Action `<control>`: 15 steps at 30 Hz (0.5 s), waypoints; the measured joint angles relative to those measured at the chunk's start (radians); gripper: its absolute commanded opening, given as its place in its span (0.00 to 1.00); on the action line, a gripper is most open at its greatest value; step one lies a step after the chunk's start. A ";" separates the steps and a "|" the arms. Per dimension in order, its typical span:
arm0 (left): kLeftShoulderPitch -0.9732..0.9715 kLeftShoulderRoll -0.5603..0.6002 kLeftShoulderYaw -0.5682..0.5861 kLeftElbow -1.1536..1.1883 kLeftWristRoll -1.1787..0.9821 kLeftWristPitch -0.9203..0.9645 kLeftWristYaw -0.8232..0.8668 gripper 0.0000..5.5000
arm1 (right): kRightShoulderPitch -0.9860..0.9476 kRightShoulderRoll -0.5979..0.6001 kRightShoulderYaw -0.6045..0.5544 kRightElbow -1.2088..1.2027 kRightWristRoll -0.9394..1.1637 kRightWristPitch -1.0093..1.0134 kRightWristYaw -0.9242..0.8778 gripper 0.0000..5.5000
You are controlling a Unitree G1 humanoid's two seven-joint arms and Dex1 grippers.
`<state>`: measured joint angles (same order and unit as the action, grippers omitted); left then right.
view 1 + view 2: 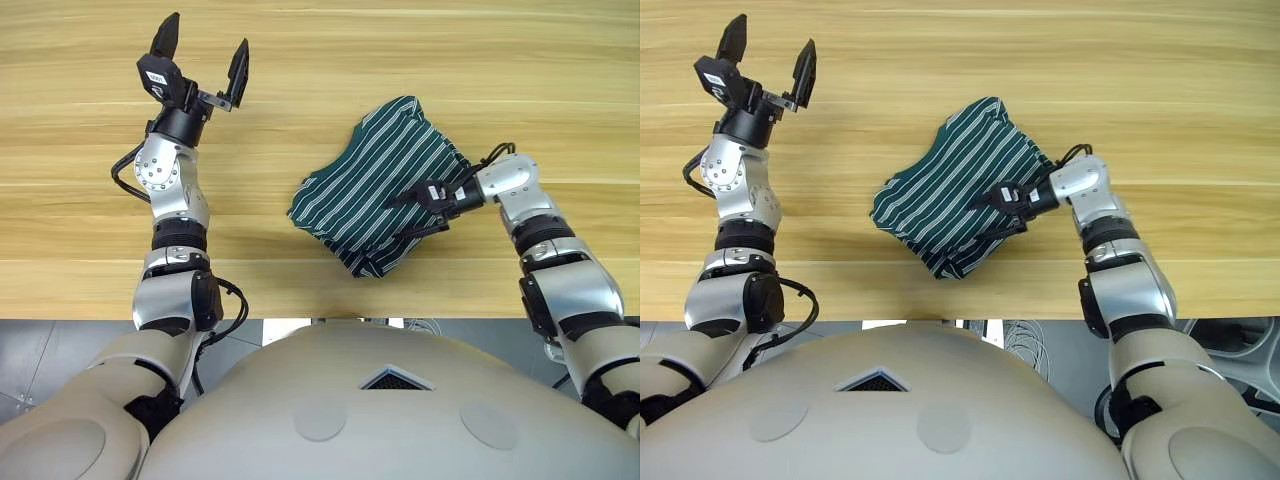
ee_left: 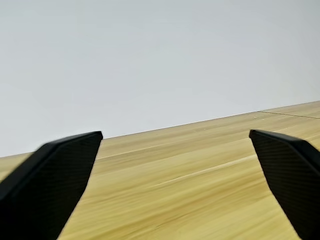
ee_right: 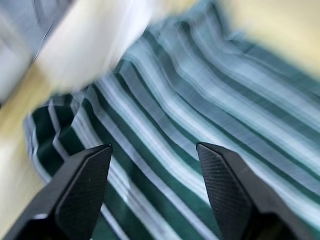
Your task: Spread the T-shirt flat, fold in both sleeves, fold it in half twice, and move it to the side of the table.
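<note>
Wooden table (image 1: pixel 420 60), pale and long-grained, near edge closest, carrying the T-shirt (image 1: pixel 365 185) and stretching well beyond it on every side. Plain white wall (image 2: pixel 150 60) past the table's far edge, well away from the T-shirt.

T-shirt dark green with thin white stripes, folded into a compact, slightly rumpled bundle. Set askew on the table, one corner pointing toward the far edge, another toward the near edge. Stacked layers showing along the near side, edges not quite aligned. Closer to the table's near edge than to the far one, on the robot's right of centre.

Left gripper (image 1: pixel 206 35) well apart from the T-shirt, on the robot's left of it and farther up the table, pointing toward the far edge. Pincer wide, two black fingers (image 2: pixel 60 180) spread, bare wood seen through the gap.

Right gripper (image 1: pixel 397 220) at the T-shirt's right-hand side, reaching in over the bundle from the robot's right. Pincer only part open, black fingers (image 3: pixel 80 190) parted over the striped cloth. Contact between fingertips and fabric impossible to tell.
</note>
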<state>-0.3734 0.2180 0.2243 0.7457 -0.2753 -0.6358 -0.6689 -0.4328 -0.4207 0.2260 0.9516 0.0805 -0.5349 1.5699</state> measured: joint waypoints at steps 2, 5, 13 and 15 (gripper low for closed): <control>0.004 -0.003 -0.008 -0.013 0.000 0.001 0.000 0.98 | 0.010 -0.001 -0.070 -0.096 0.146 0.053 0.030 0.57; 0.018 -0.004 -0.014 -0.040 0.000 0.004 0.002 0.98 | 0.064 -0.005 -0.141 -0.151 0.211 0.093 -0.025 0.57; 0.026 -0.017 -0.046 -0.052 0.012 0.002 0.015 0.98 | 0.119 0.065 -0.160 -0.183 0.072 0.289 -0.540 0.57; 0.032 -0.017 -0.045 -0.068 0.011 -0.001 0.017 0.98 | 0.140 0.039 -0.188 -0.184 0.076 0.323 -0.557 0.57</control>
<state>-0.3412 0.2014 0.1789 0.6781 -0.2640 -0.6369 -0.6515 -0.2931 -0.3818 0.0377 0.7677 0.1569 -0.2121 1.0131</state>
